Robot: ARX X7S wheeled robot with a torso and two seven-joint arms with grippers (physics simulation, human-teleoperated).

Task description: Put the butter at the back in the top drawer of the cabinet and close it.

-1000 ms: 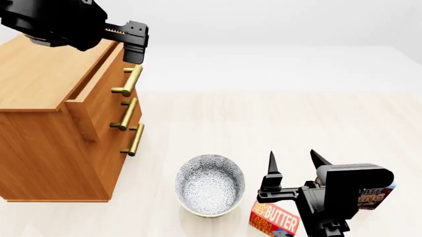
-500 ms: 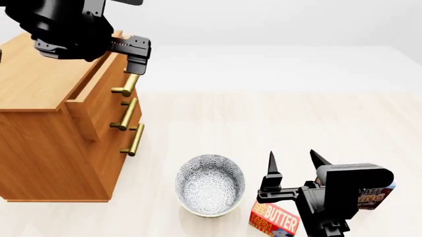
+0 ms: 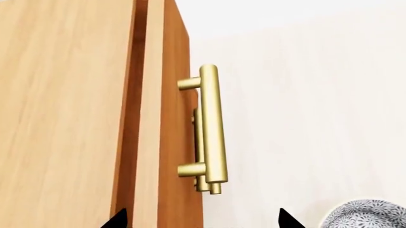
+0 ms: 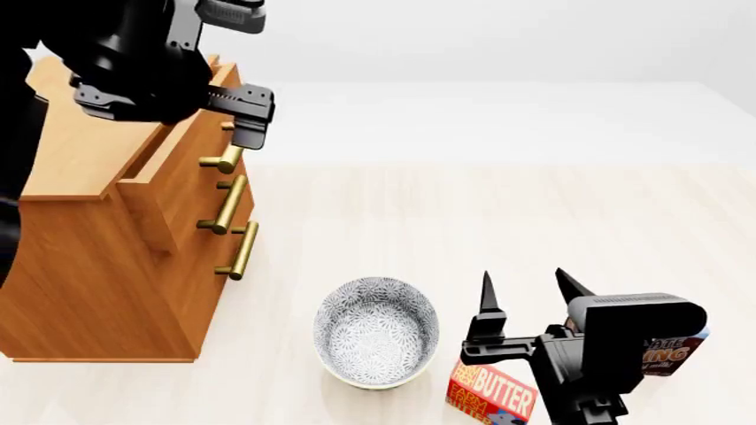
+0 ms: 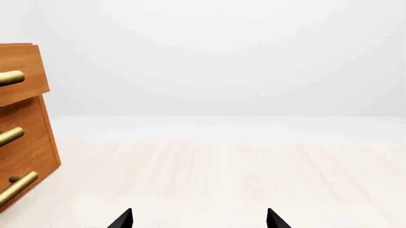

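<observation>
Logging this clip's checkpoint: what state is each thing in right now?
Top drawer: slightly open.
Lower drawers: closed.
Butter: on the floor, not gripped.
Bowl: upright, empty.
Left end effector: open, at the top handle.
Right end effector: open, empty.

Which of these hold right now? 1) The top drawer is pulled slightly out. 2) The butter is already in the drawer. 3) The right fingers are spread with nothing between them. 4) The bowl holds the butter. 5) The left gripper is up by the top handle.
1) True: the top drawer juts past the two lower fronts of the cabinet.
2) False: the butter lies on the floor beside the bowl.
3) True: the right gripper is open and empty.
4) False: the bowl is empty.
5) True: the left gripper hangs just above the top handle.
</observation>
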